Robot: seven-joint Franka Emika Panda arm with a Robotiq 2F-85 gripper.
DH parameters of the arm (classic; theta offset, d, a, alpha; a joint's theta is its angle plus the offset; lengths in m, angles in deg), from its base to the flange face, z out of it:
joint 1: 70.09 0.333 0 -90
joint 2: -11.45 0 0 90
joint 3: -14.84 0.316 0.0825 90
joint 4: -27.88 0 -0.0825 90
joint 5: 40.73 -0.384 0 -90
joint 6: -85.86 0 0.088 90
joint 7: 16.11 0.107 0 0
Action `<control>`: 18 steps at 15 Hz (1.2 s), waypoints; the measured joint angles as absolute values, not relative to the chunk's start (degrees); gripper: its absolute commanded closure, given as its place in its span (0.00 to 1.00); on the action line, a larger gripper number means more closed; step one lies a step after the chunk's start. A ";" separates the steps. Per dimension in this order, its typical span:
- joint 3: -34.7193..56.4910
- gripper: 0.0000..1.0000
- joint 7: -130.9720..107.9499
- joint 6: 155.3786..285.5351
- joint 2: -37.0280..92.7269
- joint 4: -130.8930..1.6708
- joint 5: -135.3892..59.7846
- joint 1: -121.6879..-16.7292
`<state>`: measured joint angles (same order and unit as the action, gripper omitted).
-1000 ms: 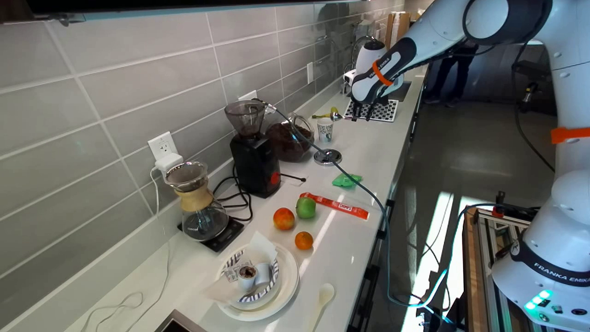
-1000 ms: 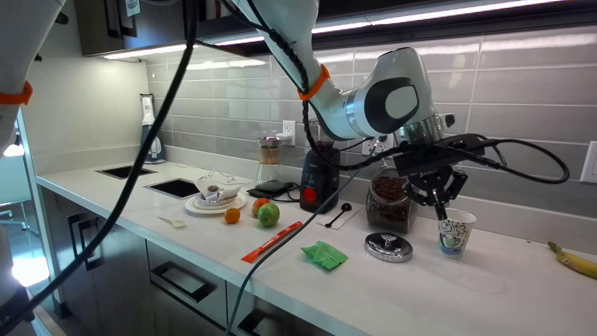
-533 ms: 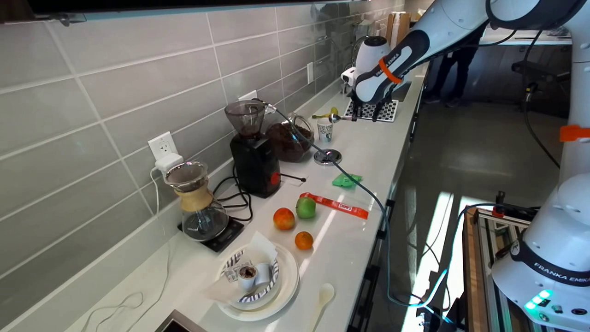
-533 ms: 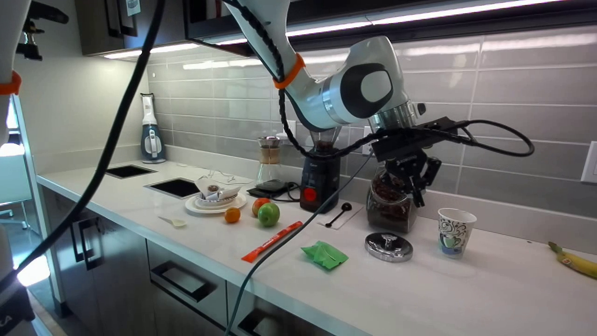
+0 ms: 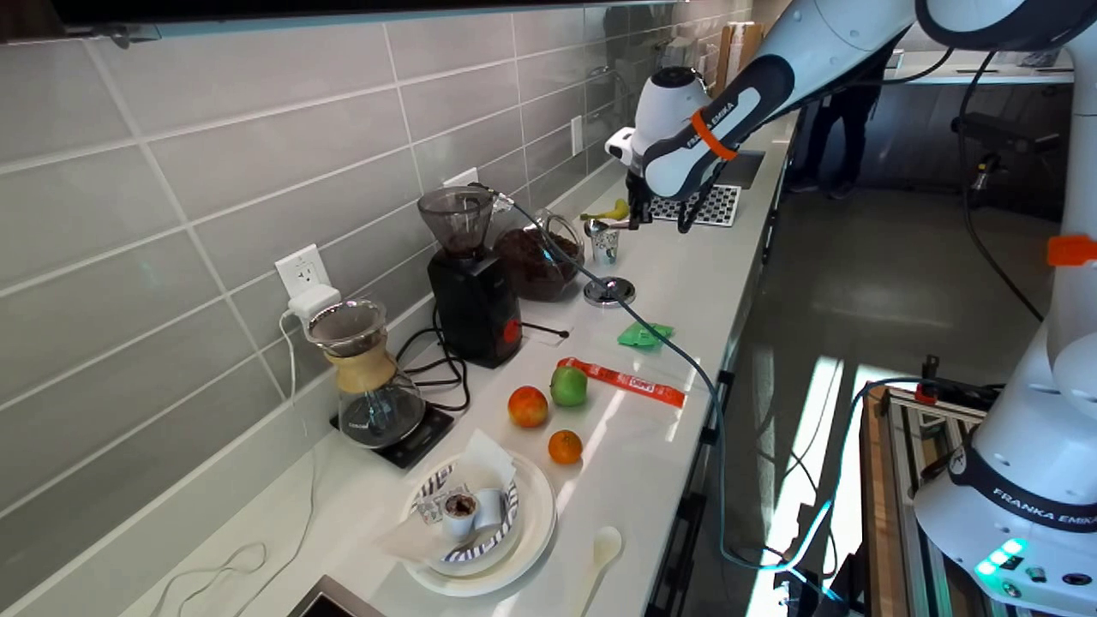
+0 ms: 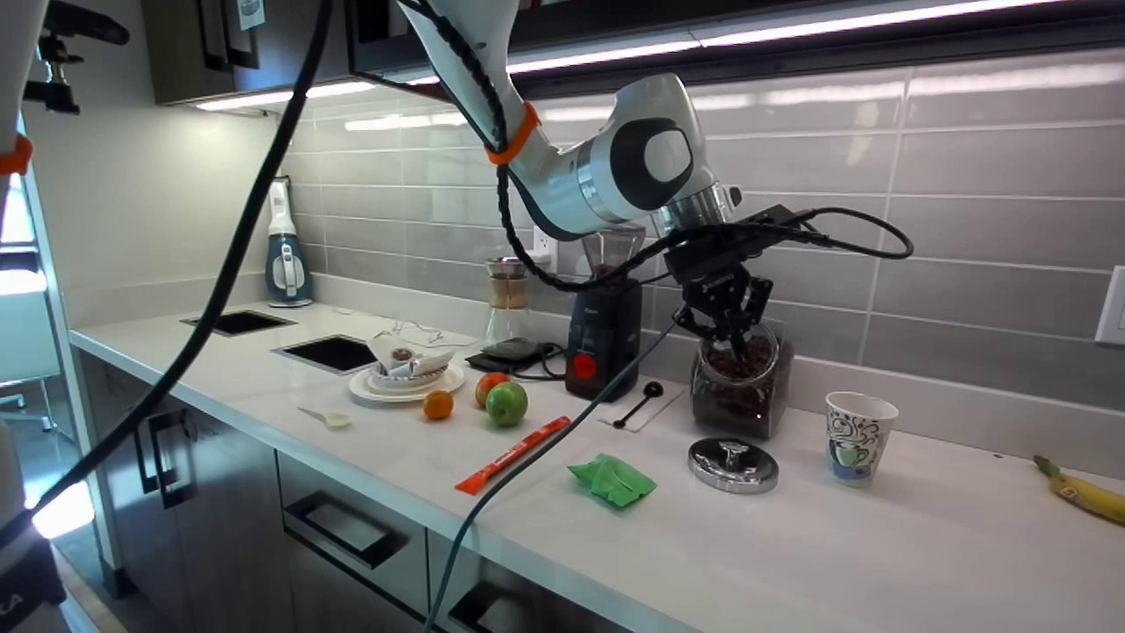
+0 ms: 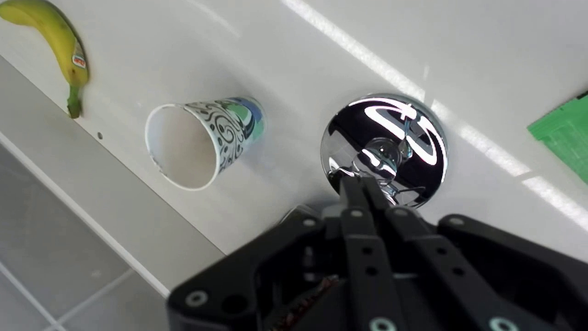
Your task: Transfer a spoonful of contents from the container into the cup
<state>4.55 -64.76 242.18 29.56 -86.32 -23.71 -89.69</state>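
In an exterior view my gripper (image 5: 634,224) is clamped on a metal spoon (image 5: 594,227), its bowl near the slanted mouth of the glass jar of dark brown contents (image 5: 530,269), with the patterned cup (image 5: 605,248) upright on the counter (image 5: 686,274). In an exterior view my fingers (image 6: 736,339) overlap the jar's mouth; I cannot tell whether the spoon reaches inside. The cup stands apart from the jar, between it and the banana (image 6: 1090,494). In my wrist view my fingers lie close together, overlapping the rim of the chrome lid (image 7: 386,149), and the cup's pale inside shows.
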 measured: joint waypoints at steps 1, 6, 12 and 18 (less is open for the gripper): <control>4.40 0.99 -64.66 242.18 29.90 -86.05 -22.63 -88.96; 1.80 0.99 -60.77 242.19 33.16 -83.01 -15.64 -85.58; -1.39 0.99 -52.59 243.79 38.31 -78.15 -7.69 -83.06; -1.88 0.99 -45.90 247.97 44.33 -73.35 -3.47 -82.43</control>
